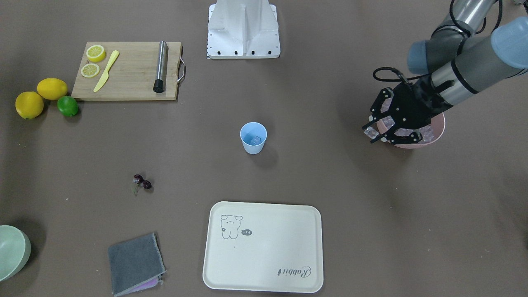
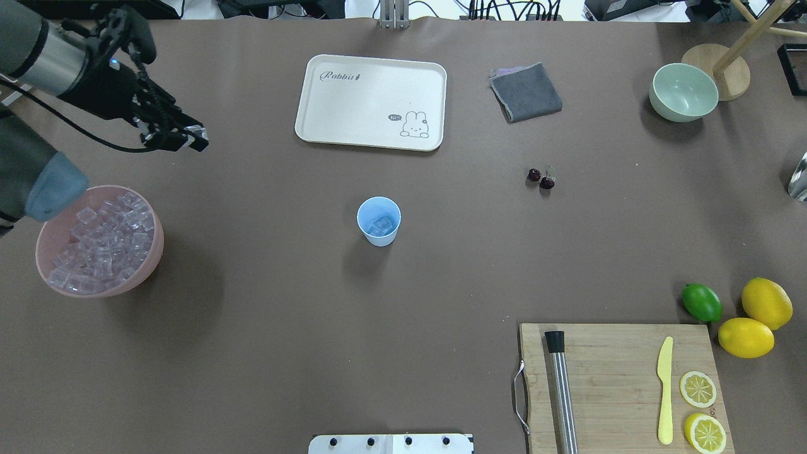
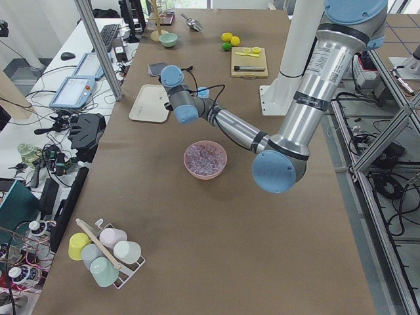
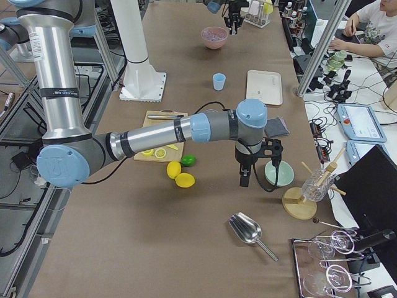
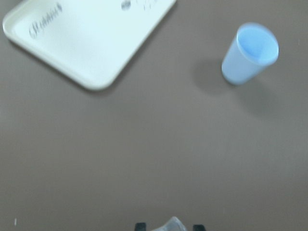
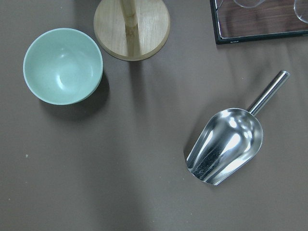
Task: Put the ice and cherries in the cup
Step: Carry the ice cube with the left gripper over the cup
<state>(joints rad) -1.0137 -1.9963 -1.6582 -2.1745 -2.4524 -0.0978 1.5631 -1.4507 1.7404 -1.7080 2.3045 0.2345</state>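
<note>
- Overhead exterior view: the light blue cup point(image 2: 378, 221) stands upright at mid-table, with some ice point(image 2: 382, 225) lying in its bottom.
- The left gripper point(image 2: 187, 137) hangs in the air well to the cup's left and farther from the robot, its fingers clamped on one clear ice cube point(image 2: 197, 131). The left wrist view shows that cube pinched between the two fingertips.
- A pink bowl point(image 2: 44, 243) heaped with more cubes sits on the table far to the cup's left.
- The cherries point(image 2: 541, 178) lie on the table to the cup's right, slightly beyond it and well apart from it.
- A cream tray point(image 2: 353, 94) lies beyond the cup.
- The right gripper point(image 4: 244, 179) appears only in the exterior right view, far to the cup's right near a pale green bowl point(image 6: 62, 65) and a metal scoop point(image 6: 226, 151). It is spread wide open.
</note>
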